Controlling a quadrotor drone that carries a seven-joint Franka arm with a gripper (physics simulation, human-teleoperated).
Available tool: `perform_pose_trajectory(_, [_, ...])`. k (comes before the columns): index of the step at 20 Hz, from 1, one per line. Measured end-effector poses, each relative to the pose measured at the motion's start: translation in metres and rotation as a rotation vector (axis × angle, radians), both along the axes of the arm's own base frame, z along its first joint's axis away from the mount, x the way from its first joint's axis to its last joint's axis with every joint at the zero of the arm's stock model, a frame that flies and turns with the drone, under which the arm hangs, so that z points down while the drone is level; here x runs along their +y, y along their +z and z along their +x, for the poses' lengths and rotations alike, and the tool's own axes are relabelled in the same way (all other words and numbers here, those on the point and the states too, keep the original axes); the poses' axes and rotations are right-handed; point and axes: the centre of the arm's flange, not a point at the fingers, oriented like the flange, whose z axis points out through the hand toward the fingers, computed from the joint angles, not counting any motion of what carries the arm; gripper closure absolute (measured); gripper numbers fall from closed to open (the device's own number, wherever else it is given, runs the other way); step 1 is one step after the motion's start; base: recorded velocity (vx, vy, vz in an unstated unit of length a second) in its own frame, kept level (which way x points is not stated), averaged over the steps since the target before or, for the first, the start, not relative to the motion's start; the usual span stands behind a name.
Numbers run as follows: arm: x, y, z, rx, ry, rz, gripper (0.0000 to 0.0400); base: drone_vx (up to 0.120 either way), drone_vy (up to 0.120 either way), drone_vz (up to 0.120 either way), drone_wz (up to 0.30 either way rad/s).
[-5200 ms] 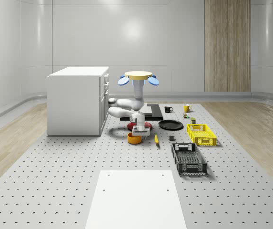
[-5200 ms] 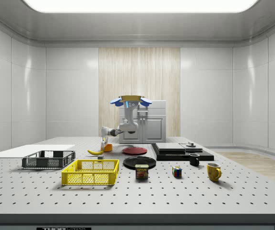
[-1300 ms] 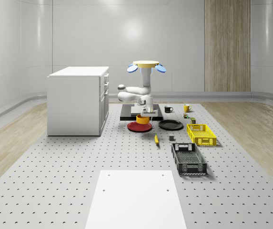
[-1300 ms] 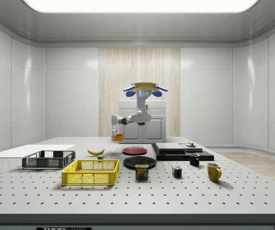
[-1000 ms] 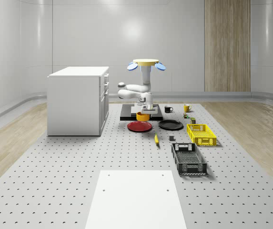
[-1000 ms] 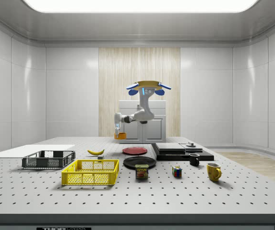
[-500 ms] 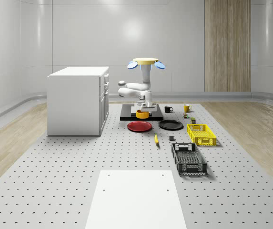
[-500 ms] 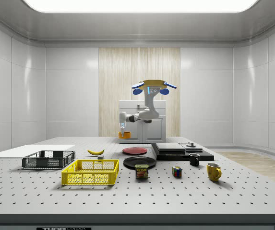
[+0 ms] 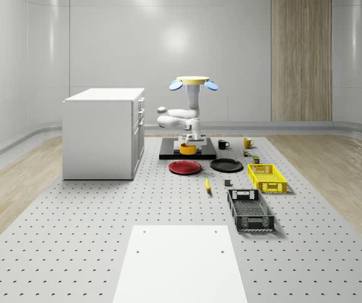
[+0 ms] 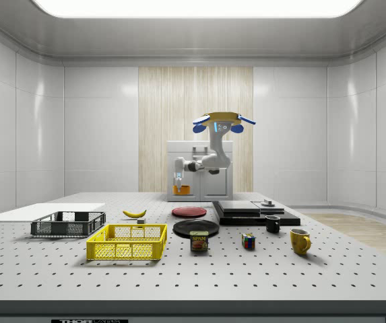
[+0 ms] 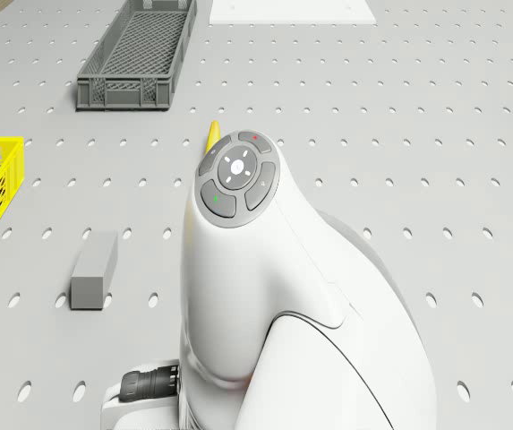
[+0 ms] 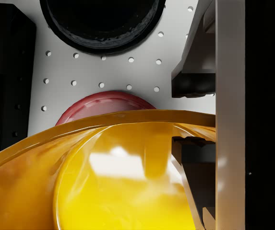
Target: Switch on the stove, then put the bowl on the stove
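The orange bowl hangs in the air, with my gripper shut on its rim. In the side view the bowl is above the table, left of the flat black stove and over the red plate. In the wrist view the fingers clamp the bowl's rim, with the red plate below it and the stove's dark edge beside. The drone hovers above the stove's end nearest the plates, arm reaching down toward them.
A black plate, banana, yellow basket and black basket lie in front of the stove. Two mugs stand beside it. A white cabinet stands at the whole-scene view's left, and a grey block lies near the banana.
The drone and arm have carried the bowl toward the side view's right, nearer the stove. Five seconds ago the bowl was down on the table.
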Motion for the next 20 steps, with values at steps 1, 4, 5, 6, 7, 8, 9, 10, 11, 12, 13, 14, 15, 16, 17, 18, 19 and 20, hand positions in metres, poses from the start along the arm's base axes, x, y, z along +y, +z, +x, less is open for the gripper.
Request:
perform_pose_trajectory(1, [-0.0013,0.0,-0.0002,0.0,0.008,-0.001,0.0284,-0.12,0.0,0.0,0.0])
perform_pose_trajectory(4, [-0.0039,-0.0001,-0.0006,0.0,0.028,-0.003,0.0286,-0.12,0.0,0.0,0.0])
perform_pose_trajectory(5, [-0.0045,-0.0002,-0.0007,0.0,0.033,-0.004,0.0287,-0.12,0.0,0.0,0.0])
perform_pose_trajectory(6, [-0.0049,-0.0002,-0.0007,0.0,0.037,-0.004,0.0288,-0.12,0.0,0.0,0.0])
perform_pose_trajectory(7, [-0.0053,-0.0002,-0.0008,0.0,0.04,-0.004,0.0288,-0.12,0.0,0.0,0.0])
perform_pose_trajectory(8, [-0.0056,-0.0002,-0.0008,0.0,0.042,-0.004,0.0288,-0.12,0.0,0.0,0.0])
perform_pose_trajectory(9, [-0.0058,-0.0002,-0.0009,0.0,0.042,-0.005,0.0289,-0.12,0.0,0.0,0.0])
perform_pose_trajectory(10, [-0.006,-0.0003,-0.0009,0.0,0.04,-0.005,0.0289,-0.12,0.0,0.0,0.0])
perform_pose_trajectory(11, [-0.0061,-0.0003,-0.0009,0.0,0.037,-0.005,0.0289,-0.12,0.0,0.0,0.0])
perform_pose_trajectory(12, [-0.0062,-0.0003,-0.0009,0.0,0.033,-0.005,0.0289,-0.12,0.0,0.0,0.0])
perform_pose_trajectory(13, [-0.0063,-0.0003,-0.0009,0.0,0.029,-0.005,0.0289,-0.12,0.0,0.0,0.0])
perform_pose_trajectory(14, [-0.0064,-0.0003,-0.001,0.0,0.024,-0.005,0.0289,-0.12,0.0,0.0,0.0])
perform_pose_trajectory(15, [-0.0065,-0.0003,-0.001,0.0,0.02,-0.004,0.0289,-0.12,0.0,0.0,0.0])
perform_pose_trajectory(16, [-0.0065,-0.0003,-0.001,0.0,0.015,-0.004,0.0289,-0.12,0.0,0.0,0.0])
perform_pose_trajectory(17, [-0.0065,-0.0003,-0.001,0.0,0.011,-0.004,0.0289,-0.12,0.0,0.0,0.0])
perform_pose_trajectory(18, [-0.0065,-0.0003,-0.001,0.0,0.006,-0.004,0.0289,-0.12,0.0,0.0,0.0])
perform_pose_trajectory(19, [-0.0066,-0.0003,-0.001,0.0,0.002,-0.004,0.029,-0.12,0.0,0.0,0.0])
perform_pose_trajectory(20, [-0.0066,-0.0003,-0.001,0.0,-0.002,-0.004,0.029,-0.12,0.0,0.0,0.0])
